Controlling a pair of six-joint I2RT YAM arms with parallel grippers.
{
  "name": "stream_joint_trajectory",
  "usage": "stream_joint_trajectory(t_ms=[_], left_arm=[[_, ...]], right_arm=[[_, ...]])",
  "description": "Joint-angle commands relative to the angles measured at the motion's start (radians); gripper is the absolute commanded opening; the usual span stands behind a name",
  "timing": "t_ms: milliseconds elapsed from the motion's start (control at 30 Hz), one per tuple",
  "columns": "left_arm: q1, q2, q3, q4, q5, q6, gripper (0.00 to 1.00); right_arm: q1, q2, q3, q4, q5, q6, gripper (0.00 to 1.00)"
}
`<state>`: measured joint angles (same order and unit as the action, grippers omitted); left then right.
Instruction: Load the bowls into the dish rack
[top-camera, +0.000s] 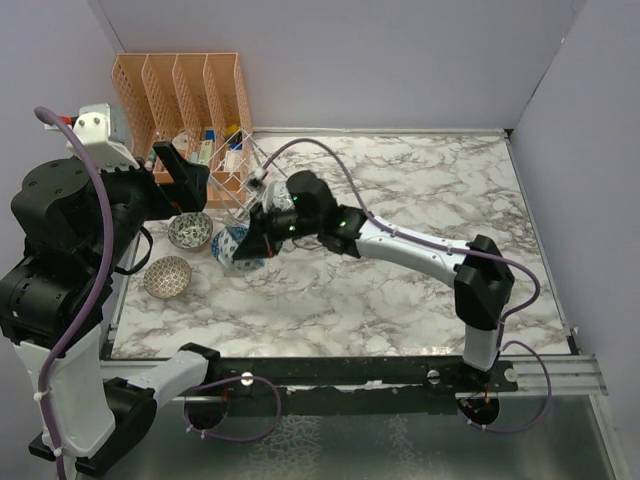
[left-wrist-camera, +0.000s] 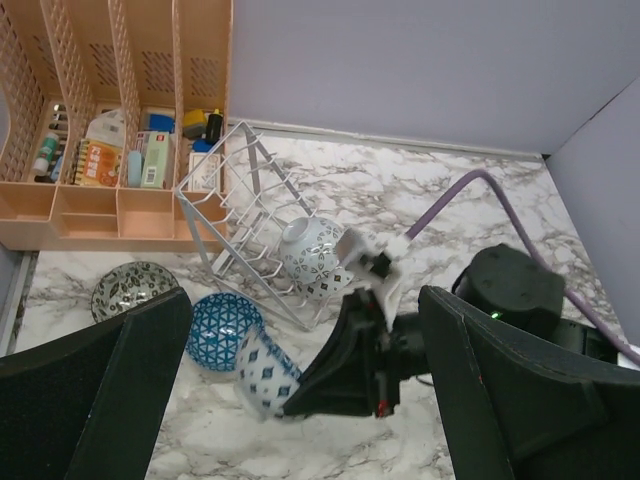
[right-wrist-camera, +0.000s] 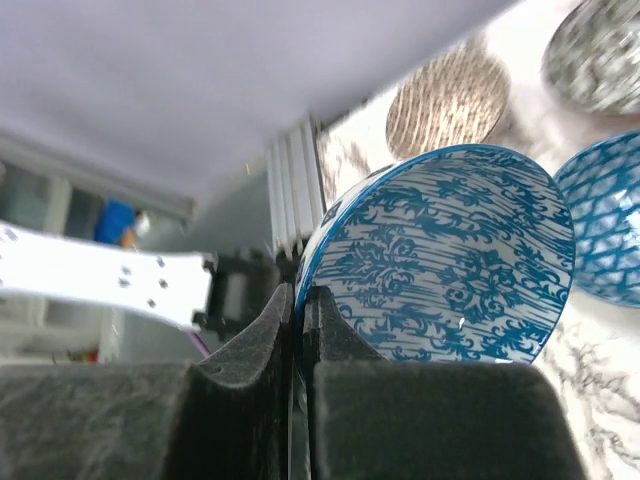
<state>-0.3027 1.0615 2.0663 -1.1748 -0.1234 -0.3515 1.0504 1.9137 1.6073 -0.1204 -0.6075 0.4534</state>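
**Top view, read left to right.** The left gripper (top-camera: 183, 172) hangs over the left part of the white marble-patterned table (top-camera: 420, 200), just in front of the orange plastic organiser (top-camera: 180, 90). In the left wrist view its two black foam fingers (left-wrist-camera: 90, 400) stand wide apart with nothing between them.

Nearer the table's front edge a tan shallow bowl (top-camera: 167, 277) lies mouth up. Just behind it is a dark grey-and-white patterned bowl (top-camera: 189, 232), also mouth up.

To their right a blue mesh-patterned bowl (left-wrist-camera: 222, 330) sits mouth up, near the front foot of the rack. Just beside it a blue-and-white bowl (left-wrist-camera: 265, 372) is tipped on edge. Its outside shows blue diamonds on white. Its inside, seen in the right wrist view, carries a blue floral print.

The right gripper (right-wrist-camera: 298, 300) pinches this bowl's rim. Its fingers (right-wrist-camera: 345, 350) are narrowed to the thickness of the wall, one on each face. Whether the bowl touches the table cannot be told.

Behind these bowls the silvery wire dish rack (left-wrist-camera: 250, 205) stands by the organiser's right end. One white bowl with dark blue motifs (left-wrist-camera: 315, 258) rests tilted in its slots.

The right arm (top-camera: 420, 250) reaches from its base at the lower right, across the marble, to the held bowl.
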Motion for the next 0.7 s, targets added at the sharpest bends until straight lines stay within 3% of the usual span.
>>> stream_joint_trajectory(t_ms=[0,167,367,533,667], left_arm=[[-0.004,0.014,0.037,0.023,0.018,0.018,0.99],[-0.003,0.017,0.035,0.026,0.034,0.029,0.99],[-0.003,0.027,0.032,0.028,0.054,0.041,0.99],[-0.003,0.036,0.028,0.03,0.079,0.039,0.99],[-0.003,0.043,0.019,0.022,0.092,0.048,0.99]], right_arm=[[-0.105,-0.124,-0.129,0.502,-0.043,0.435,0.01],[-0.182,-0.14,-0.25,0.882,0.116,0.721,0.01],[-0.234,-0.016,-0.276,1.225,0.312,0.972,0.01],[-0.262,0.092,-0.286,1.405,0.485,1.133,0.01],[-0.281,0.141,-0.3,1.452,0.579,1.176,0.01]])
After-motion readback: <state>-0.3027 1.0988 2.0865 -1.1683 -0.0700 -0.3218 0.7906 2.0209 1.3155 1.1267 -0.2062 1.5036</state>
